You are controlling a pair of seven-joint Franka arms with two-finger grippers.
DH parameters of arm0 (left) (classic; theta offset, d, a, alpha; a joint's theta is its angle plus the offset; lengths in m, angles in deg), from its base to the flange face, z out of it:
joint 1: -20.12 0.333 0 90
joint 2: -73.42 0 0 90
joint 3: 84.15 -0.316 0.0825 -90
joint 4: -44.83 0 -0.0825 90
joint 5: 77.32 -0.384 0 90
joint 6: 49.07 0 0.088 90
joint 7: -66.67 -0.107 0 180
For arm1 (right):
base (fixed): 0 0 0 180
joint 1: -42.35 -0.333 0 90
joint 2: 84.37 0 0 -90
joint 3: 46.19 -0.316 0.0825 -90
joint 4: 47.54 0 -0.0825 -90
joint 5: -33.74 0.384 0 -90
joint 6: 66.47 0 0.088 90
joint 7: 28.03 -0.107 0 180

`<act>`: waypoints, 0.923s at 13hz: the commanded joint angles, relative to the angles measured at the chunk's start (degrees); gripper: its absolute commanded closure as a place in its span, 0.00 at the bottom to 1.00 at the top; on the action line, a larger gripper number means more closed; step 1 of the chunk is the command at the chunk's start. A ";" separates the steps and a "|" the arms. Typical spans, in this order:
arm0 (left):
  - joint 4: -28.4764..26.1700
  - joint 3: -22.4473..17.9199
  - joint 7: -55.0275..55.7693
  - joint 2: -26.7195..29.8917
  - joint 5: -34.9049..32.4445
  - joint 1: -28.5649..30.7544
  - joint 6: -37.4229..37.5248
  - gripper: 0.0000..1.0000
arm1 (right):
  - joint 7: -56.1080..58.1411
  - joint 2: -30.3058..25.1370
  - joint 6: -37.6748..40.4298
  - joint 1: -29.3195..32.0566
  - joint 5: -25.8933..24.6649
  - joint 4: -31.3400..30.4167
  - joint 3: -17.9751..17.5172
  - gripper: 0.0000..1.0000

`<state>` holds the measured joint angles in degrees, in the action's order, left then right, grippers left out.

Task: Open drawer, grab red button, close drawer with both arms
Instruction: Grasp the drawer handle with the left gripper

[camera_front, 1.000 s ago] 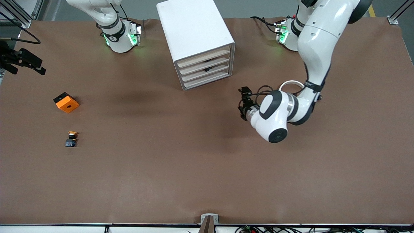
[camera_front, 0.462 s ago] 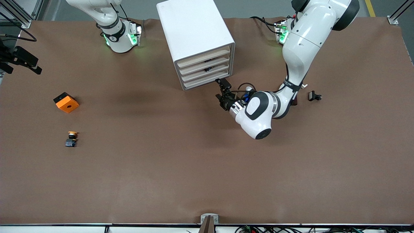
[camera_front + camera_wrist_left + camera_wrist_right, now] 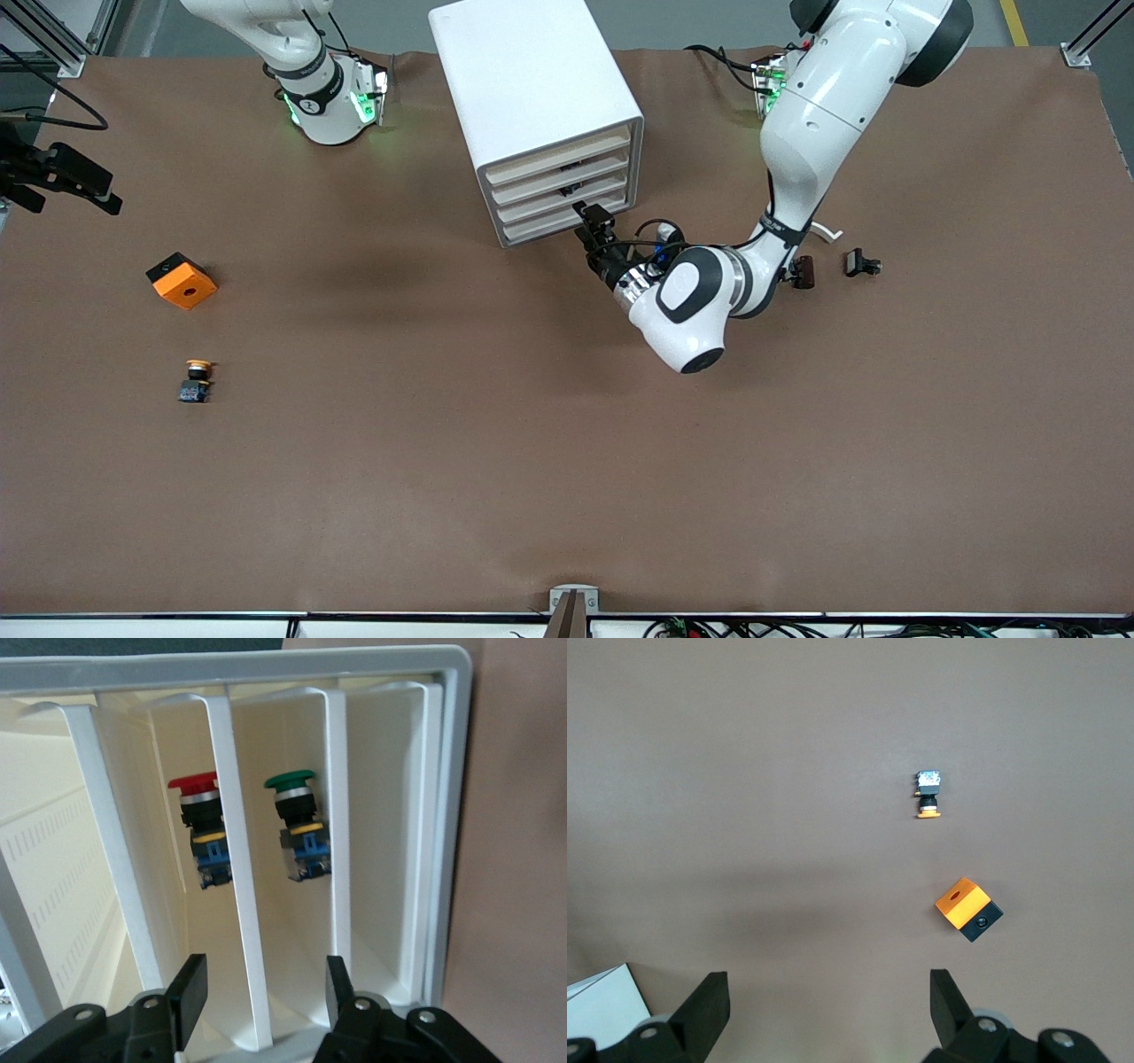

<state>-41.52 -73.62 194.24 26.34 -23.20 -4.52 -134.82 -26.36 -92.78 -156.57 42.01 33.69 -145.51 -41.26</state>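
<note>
The red button [image 3: 197,828] sits inside the white cabinet [image 3: 532,97], in one of its drawers, and it shows only in the left wrist view. A button with a green cap [image 3: 299,826] sits in the drawer next to it. A thin white drawer front [image 3: 237,904] stands between the two. All four drawers look pushed in. The left gripper [image 3: 592,224] is right at the front of the cabinet, down by the lower drawers. Its fingers [image 3: 188,994] stand apart, one on each side of that thin white front, and they are not squeezing it. The right gripper [image 3: 824,1001] is high up over the right arm's end of the table, waiting. Its fingers are spread wide and hold nothing. Under it on the brown table [image 3: 532,461] lies an orange cube [image 3: 182,280] with a hole. A button with an orange cap [image 3: 196,379] lies nearer to the front camera than the cube. Two small dark parts [image 3: 861,263] lie on the table toward the left arm's end.
</note>
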 commanded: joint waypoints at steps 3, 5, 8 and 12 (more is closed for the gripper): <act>0.92 -0.16 3.03 -1.34 1.25 -2.07 3.73 0.50 | 0.62 7.93 -0.26 -0.01 0.22 2.61 -0.10 0.00; 0.74 -0.24 3.73 -1.43 1.25 -2.60 4.00 0.64 | 0.79 14.28 0.18 0.52 0.31 5.41 -0.02 0.00; 0.57 -0.16 4.17 -1.96 1.34 -3.30 4.00 0.66 | 1.67 14.56 -0.08 -0.18 -2.06 6.22 -0.10 0.00; 0.48 -0.16 4.26 -2.40 1.60 -4.88 4.00 0.66 | 1.94 15.18 -0.17 0.17 -2.42 6.22 -0.02 0.00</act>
<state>-41.58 -73.60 197.40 24.42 -23.09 -8.38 -131.61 -25.17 -77.60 -157.54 41.98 32.36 -140.08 -41.26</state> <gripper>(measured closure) 0.656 0.000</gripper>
